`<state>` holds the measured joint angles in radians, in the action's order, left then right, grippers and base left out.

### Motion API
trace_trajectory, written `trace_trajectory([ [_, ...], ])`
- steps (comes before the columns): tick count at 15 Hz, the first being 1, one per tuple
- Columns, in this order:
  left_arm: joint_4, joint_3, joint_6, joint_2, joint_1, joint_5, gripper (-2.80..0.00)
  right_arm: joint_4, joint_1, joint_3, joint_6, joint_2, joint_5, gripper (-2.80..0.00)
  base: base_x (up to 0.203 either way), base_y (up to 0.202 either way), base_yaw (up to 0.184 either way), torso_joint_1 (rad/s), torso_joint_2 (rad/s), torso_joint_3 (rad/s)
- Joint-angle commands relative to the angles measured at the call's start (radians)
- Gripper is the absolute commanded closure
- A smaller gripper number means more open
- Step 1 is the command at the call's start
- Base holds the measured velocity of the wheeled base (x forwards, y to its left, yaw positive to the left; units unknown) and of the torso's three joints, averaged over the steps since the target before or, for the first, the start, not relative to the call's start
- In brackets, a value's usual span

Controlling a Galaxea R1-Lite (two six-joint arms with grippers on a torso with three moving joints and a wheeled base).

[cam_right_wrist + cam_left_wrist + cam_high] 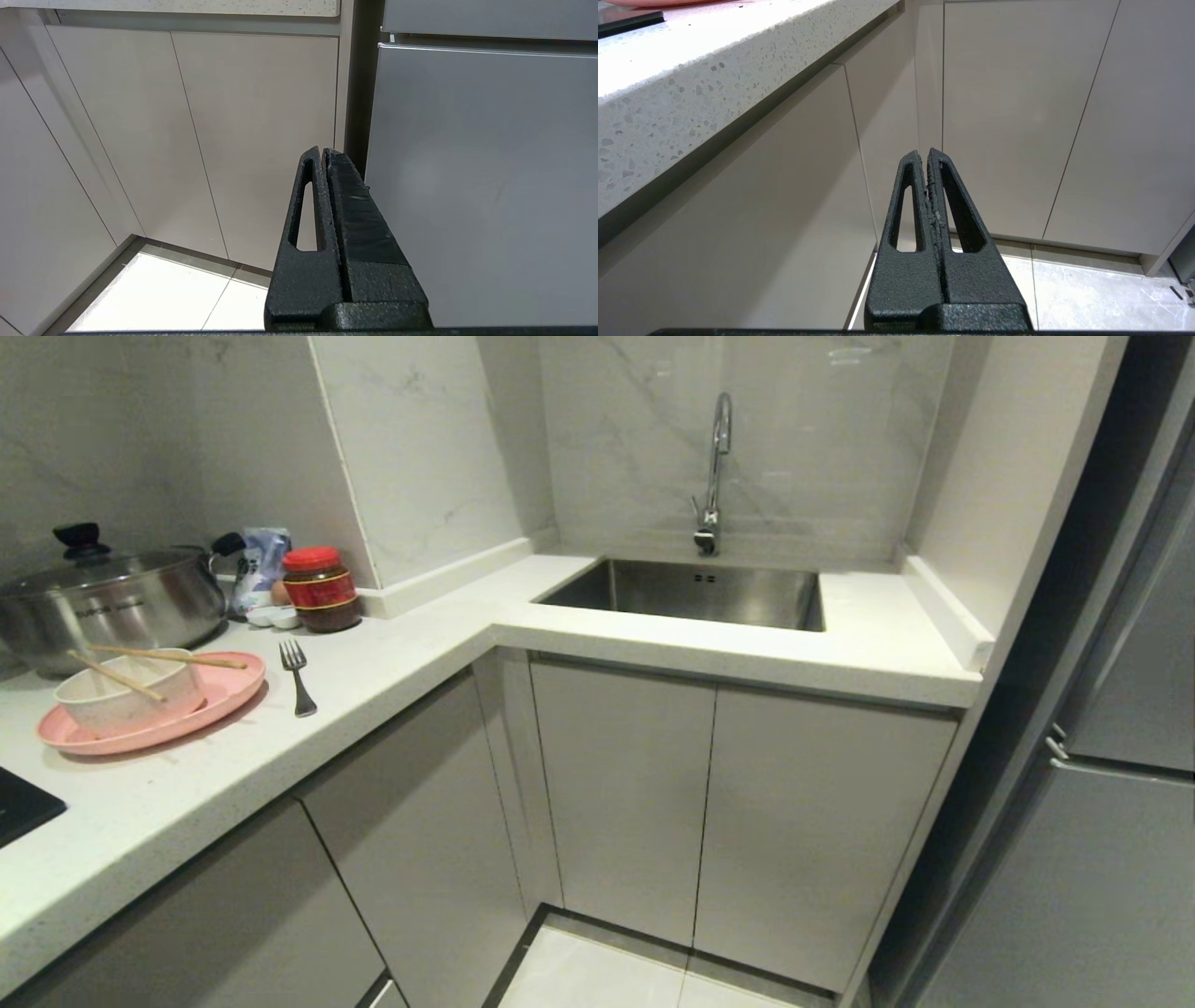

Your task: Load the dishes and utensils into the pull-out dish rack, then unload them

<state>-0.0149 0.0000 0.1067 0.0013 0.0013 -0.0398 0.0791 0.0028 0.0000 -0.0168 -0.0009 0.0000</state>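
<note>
Pink plate (pixel 154 714) sits on the speckled countertop (pixel 373 681) in the head view, carrying a bowl (pixel 126 695) with chopsticks (pixel 168 658) across its rim; a fork (pixel 297 677) lies just beside it. From the left wrist, the left tool (pixel 924 156) hangs clenched and empty before cabinet doors (pixel 1017 116). From the right wrist, the right tool (pixel 322 154) is likewise clenched, beside a fridge (pixel 481 177).

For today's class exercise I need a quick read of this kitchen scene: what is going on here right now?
Nothing is being handled yet. The left hand and right hand are both shut and empty, low down facing the closed cabinet doors. On the counter, a small bowl with chopsticks laid across it sits on the pink plate, and the fork lies beside it. No dish rack is pulled out.
</note>
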Motion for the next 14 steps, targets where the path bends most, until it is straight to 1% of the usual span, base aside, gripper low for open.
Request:
trace_trajectory([
  [1, 0.000, 0.012, 0.001, 0.001, 0.000, 0.000, 0.00, 0.001, 0.000, 0.026, 0.000, 0.001, 0.000, 0.00, 0.000, 0.000, 0.000, 0.000, 0.00, 0.000],
  [14, 0.000, 0.012, 0.001, 0.002, 0.000, 0.000, 0.00, -0.001, 0.000, 0.026, 0.001, 0.001, 0.000, 0.00, 0.000, 0.000, 0.000, 0.000, 0.00, 0.000],
])
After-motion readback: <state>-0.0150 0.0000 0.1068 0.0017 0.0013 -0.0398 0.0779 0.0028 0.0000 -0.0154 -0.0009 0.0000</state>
